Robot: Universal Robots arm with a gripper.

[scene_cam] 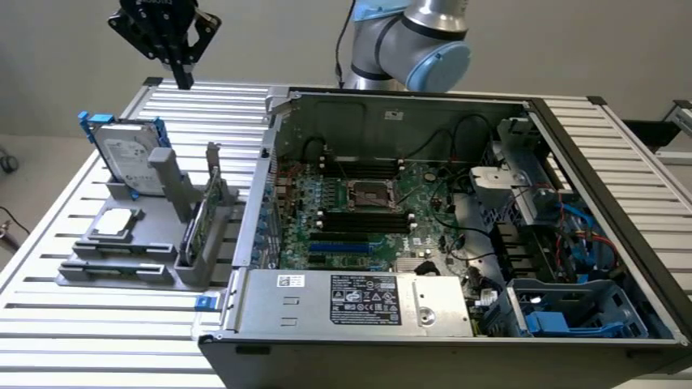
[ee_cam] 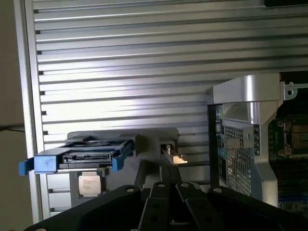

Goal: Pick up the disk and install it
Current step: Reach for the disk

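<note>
- The gripper [scene_cam: 184, 81] hangs above the far corner of the table [scene_cam: 65, 340], at the exterior view's left.
- Its fingers are together, with nothing between them.
- The disk [scene_cam: 130, 158] stands on edge in the rear slot of the grey holder [scene_cam: 119, 263], blue frame outermost.
- The gripper is above and beyond the disk, well apart from it.
- The chip [scene_cam: 116, 223] lies flat on the holder, just in front of the disk.
- The green card [scene_cam: 200, 219] stands upright at the holder's side nearest the case [scene_cam: 357, 304].
- The case lies open on the table beside the holder, motherboard [scene_cam: 368, 215] exposed.
- In the wrist view, the gripper [ee_cam: 169, 185] points toward the holder [ee_cam: 154, 139]. The disk [ee_cam: 82, 156] appears edge-on, the chip [ee_cam: 89, 183] close by, and the case [ee_cam: 245, 139] to one side.
</note>
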